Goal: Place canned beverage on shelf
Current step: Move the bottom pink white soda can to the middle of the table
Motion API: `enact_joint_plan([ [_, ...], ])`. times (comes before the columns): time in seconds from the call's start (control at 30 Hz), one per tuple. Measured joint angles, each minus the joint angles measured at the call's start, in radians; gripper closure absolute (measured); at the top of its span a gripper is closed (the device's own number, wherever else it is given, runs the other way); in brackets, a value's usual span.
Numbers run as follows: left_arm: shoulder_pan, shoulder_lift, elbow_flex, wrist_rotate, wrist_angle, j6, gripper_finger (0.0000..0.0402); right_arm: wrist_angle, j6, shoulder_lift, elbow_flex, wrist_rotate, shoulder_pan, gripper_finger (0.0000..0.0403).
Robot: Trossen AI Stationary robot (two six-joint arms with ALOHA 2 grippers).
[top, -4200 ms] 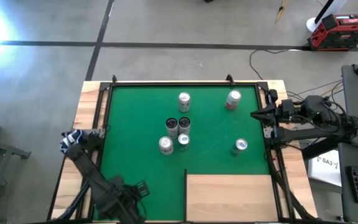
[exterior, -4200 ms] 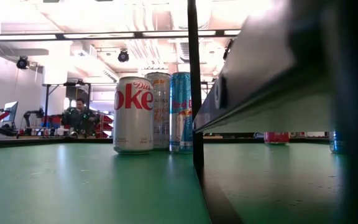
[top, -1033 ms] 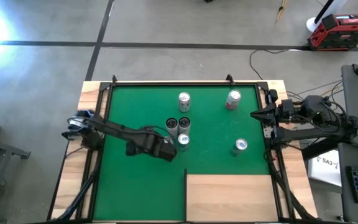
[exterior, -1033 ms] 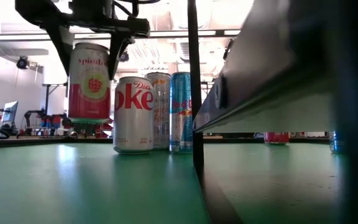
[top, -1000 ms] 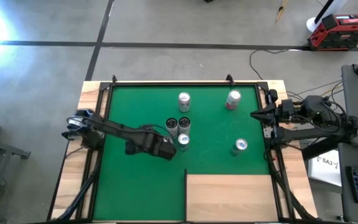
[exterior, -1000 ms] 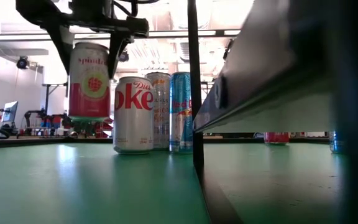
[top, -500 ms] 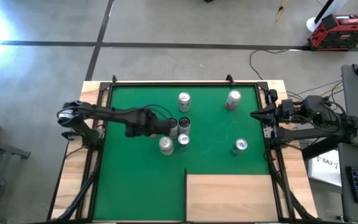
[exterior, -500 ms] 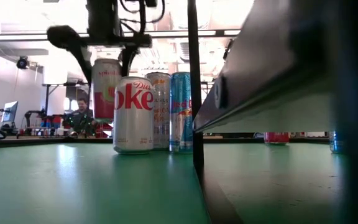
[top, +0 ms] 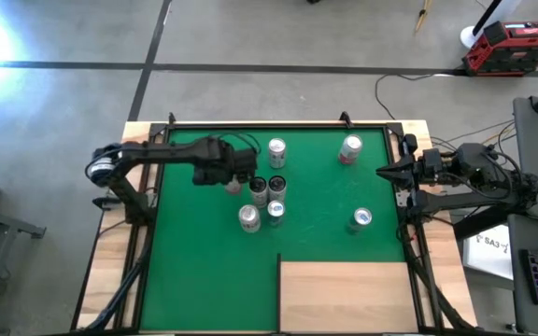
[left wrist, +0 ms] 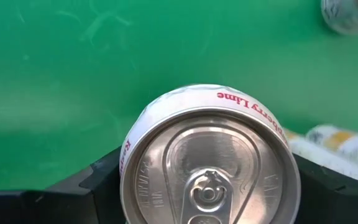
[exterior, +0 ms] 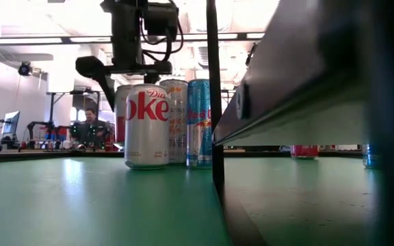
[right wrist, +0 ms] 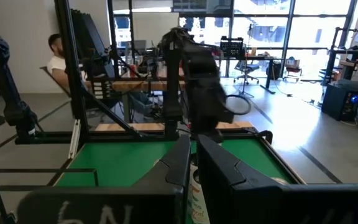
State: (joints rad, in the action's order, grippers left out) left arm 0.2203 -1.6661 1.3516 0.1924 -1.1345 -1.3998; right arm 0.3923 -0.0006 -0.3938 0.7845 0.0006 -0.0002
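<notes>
Left gripper (top: 234, 175) sits in the upper-left-centre of the high view, over the green mat (top: 194, 238), clenched on a red-and-white can (left wrist: 209, 160). The left wrist view shows that can's silver top and pull tab filling the lower centre of the frame, with a dark finger (left wrist: 101, 183) pressed against each side and "Lime" lettering readable on the rim. In the low view the held can is mostly hidden behind the Diet Coke can (exterior: 146, 126), left of centre, with the arm's dark body directly above it.

Shelf (top: 344, 296), a pale plywood panel, lies at the bottom of the high view, right of centre, well apart from the held can; nothing stands on it.

Four cans stand clustered at the centre of the mat, among them the Diet Coke can, a silver can (exterior: 175, 120) and a blue can (exterior: 198, 123), seen side by side in the low view. Further cans stand apart: one at upper centre (top: 276, 149), one at upper right (top: 350, 148), one at right of centre (top: 361, 218).

Right gripper (top: 388, 171) rests at the right edge of the counter, off the mat; its fingers appear closed together with nothing between them in the right wrist view.

A seated person (exterior: 89, 127) shows in the room beyond, at the left of the low view.
</notes>
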Motion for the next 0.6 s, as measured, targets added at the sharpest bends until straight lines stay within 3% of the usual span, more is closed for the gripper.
enact_joint_plan([
  [0.3, 0.099, -0.014, 0.029, -0.005, 0.042, 0.140, 0.0116, 0.000, 0.000, 0.000, 0.000, 0.000, 0.000, 0.0380],
  [0.6, 0.156, -0.116, 0.103, -0.084, 0.050, 0.267, 0.0116, 0.000, 0.000, 0.000, 0.000, 0.000, 0.000, 0.0380],
])
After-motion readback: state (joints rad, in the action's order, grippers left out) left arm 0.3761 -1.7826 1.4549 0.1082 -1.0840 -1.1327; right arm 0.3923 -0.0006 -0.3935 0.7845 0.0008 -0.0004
